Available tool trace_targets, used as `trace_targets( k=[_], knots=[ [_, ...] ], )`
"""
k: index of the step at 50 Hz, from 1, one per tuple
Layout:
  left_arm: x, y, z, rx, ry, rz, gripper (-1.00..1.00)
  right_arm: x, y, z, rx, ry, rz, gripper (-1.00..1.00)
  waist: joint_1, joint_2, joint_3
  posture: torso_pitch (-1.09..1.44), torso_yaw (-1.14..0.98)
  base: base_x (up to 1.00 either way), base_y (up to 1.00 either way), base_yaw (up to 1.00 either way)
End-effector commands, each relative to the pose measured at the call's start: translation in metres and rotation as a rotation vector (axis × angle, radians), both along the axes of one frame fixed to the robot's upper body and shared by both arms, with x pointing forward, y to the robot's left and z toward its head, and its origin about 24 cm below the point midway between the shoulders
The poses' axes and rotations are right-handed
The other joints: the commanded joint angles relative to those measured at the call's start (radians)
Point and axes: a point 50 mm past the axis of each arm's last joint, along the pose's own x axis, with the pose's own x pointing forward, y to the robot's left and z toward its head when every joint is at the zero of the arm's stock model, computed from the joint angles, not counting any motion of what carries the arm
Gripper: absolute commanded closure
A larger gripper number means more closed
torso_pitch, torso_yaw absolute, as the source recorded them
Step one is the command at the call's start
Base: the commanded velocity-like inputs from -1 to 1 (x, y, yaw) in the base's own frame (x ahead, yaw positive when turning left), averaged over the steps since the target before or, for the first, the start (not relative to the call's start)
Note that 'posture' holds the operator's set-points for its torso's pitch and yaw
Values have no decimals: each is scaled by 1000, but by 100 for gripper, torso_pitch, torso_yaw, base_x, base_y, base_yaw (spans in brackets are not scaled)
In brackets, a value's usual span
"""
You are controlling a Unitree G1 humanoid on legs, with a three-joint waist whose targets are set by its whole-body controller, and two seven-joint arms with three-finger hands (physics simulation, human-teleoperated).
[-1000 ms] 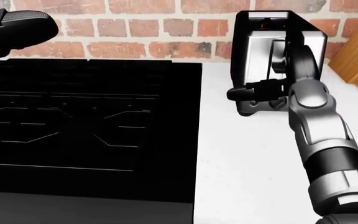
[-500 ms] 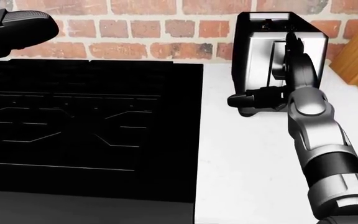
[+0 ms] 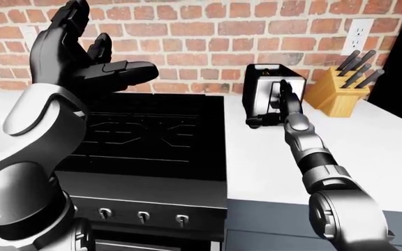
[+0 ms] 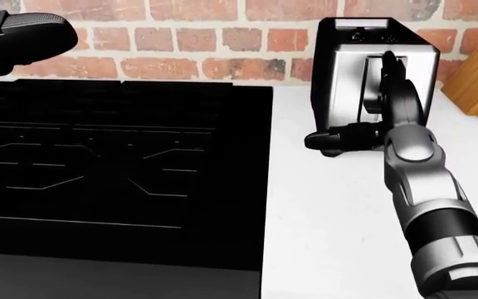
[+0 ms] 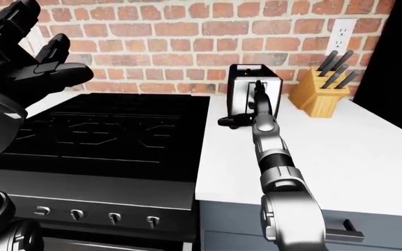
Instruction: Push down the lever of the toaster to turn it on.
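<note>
A black and silver toaster (image 4: pixel 342 75) stands on the white counter (image 4: pixel 330 224) against the brick wall, right of the stove. My right hand (image 4: pixel 364 112) is open and pressed flat on the toaster's near face. Its fingers (image 4: pixel 397 84) run up along the vertical lever slot and its thumb (image 4: pixel 330 140) juts left near the base. The lever itself is hidden behind the fingers. My left hand (image 3: pixel 99 55) is raised high over the stove's left side, open, holding nothing.
A black cooktop (image 4: pixel 123 168) fills the left of the head view, with knobs (image 3: pixel 141 215) on its lower panel. A wooden knife block (image 3: pixel 334 94) stands right of the toaster, below a wall outlet (image 3: pixel 359 34).
My right hand has slid down the toaster's face; the fingertips and thumb sit lower than a second ago. The left hand has stayed put.
</note>
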Motion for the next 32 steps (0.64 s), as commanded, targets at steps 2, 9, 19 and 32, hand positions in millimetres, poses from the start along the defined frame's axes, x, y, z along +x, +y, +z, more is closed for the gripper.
trace_targets(
  k=[2, 9, 19, 32],
  knots=[
    [-4, 0, 12, -8, -63, 3, -100, -4, -4, -17, 21, 98, -17, -100, 0, 9, 7, -39, 0, 0, 0, 0],
    [-4, 1, 13, -8, -65, 4, -100, -5, -3, -20, 22, 107, -18, -100, 0, 8, 7, -39, 0, 0, 0, 0],
    [-5, 0, 13, -6, -65, 3, -100, -7, -4, -26, 25, 122, -23, -100, 2, 8, 7, -39, 0, 0, 0, 0],
    [-4, 0, 12, -7, -64, 2, -100, -8, -6, -29, 29, 131, -28, -100, 3, 7, 5, -39, 0, 0, 0, 0]
  ],
)
